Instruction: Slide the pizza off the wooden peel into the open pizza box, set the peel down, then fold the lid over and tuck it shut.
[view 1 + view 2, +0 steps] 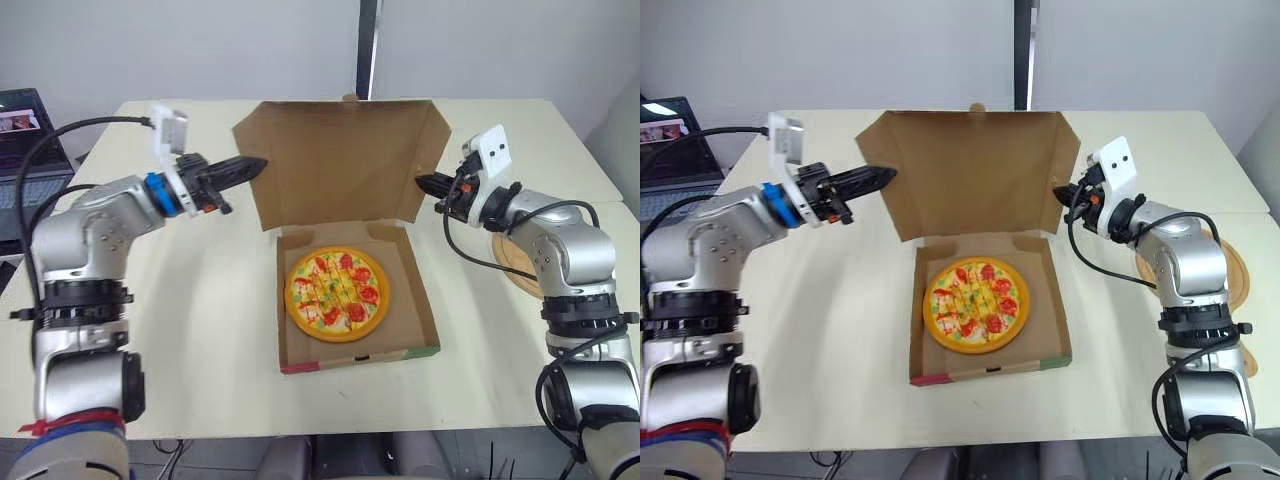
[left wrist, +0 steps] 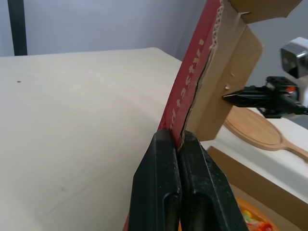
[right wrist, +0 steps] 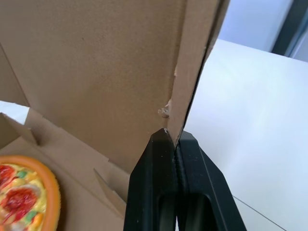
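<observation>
I count 1 round topped pizza (image 1: 336, 294) inside 1 open brown cardboard box (image 1: 428, 325) on the pale desk (image 1: 200, 340) | 1 wooden peel (image 1: 1232, 272) lying right of it | 2 arms raised: left fingers (image 2: 161, 185) pinching the upright lid (image 1: 340, 165) at its left edge, right fingers (image 3: 155, 185) pinching its right edge

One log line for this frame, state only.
phase: lid fold | round pizza: in brown cardboard box | wooden peel: on table | left gripper: shut on upright lid's edge | right gripper: shut on lid's other edge

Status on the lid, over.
Left gripper shut on lid, left edge; right gripper shut on right edge. Pizza in box, lid upright. Peel down, right of box.
</observation>
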`<state>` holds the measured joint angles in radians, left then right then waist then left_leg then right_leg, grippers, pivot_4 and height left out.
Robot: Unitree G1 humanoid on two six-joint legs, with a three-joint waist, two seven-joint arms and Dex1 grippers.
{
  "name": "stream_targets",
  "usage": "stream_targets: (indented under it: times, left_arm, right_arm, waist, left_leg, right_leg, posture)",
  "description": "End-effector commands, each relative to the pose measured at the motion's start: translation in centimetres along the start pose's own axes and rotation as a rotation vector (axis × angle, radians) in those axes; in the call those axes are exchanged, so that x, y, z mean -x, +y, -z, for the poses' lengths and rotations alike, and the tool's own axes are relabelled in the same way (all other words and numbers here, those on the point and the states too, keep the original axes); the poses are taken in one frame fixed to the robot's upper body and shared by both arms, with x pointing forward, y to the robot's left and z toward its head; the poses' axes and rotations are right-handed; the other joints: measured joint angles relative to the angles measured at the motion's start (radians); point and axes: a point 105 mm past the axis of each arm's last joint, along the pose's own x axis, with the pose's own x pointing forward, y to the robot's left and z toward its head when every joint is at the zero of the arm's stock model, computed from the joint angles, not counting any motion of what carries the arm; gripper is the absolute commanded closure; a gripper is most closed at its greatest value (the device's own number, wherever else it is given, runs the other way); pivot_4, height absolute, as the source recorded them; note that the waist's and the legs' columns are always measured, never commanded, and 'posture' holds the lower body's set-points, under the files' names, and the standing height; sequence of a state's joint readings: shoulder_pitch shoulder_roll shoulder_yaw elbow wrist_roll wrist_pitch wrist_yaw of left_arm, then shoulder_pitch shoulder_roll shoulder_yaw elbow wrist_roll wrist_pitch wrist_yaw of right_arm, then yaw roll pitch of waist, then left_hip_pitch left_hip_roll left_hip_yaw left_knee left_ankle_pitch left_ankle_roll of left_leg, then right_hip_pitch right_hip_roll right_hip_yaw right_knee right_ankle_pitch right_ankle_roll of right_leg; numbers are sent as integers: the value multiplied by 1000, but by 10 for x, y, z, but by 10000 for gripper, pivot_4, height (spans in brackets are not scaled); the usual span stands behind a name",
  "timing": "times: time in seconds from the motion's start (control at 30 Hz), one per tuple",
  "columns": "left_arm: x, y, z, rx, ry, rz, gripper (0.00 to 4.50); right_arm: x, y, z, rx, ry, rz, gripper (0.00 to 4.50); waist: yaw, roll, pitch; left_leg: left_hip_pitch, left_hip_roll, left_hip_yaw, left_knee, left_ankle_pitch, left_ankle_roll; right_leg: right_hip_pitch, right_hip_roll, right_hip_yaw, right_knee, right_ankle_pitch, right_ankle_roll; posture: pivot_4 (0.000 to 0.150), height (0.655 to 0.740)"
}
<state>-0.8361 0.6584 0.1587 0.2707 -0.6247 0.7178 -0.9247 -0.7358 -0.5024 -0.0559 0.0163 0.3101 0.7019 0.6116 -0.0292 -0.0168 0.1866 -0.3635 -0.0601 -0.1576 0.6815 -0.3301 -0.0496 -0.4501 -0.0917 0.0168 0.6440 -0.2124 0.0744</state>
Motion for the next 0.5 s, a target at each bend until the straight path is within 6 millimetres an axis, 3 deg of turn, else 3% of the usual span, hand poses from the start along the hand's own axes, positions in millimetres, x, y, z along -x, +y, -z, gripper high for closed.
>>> stream_targets:
  times: [0.03,0.27,0.5]
  left_arm:
    - [-24,-11,-14,-83,-32,30,45000]
    - [-61,-20,-22,-112,-67,24,45000]
    - [-60,-32,-28,-110,-105,-26,45000]
  right_arm:
    - [5,-3,-23,61,-81,64,44676]
    - [11,-17,-33,96,-103,192,44676]
    - [23,-4,-43,116,-128,241,44676]
  waist:
    - [-1,0,0]
    - [-3,0,0]
    - [-5,0,0]
  left_leg:
    - [0,0,0,0,0,0]
    - [0,0,2,0,0,0]
    - [-2,0,3,0,0,0]
  right_leg:
    - [0,0,0,0,0,0]
    - [-1,0,1,0,0,0]
    - [-5,0,3,2,0,0]
  posture:
    - [1500,7400]
    - [1500,7400]
    - [1500,7400]
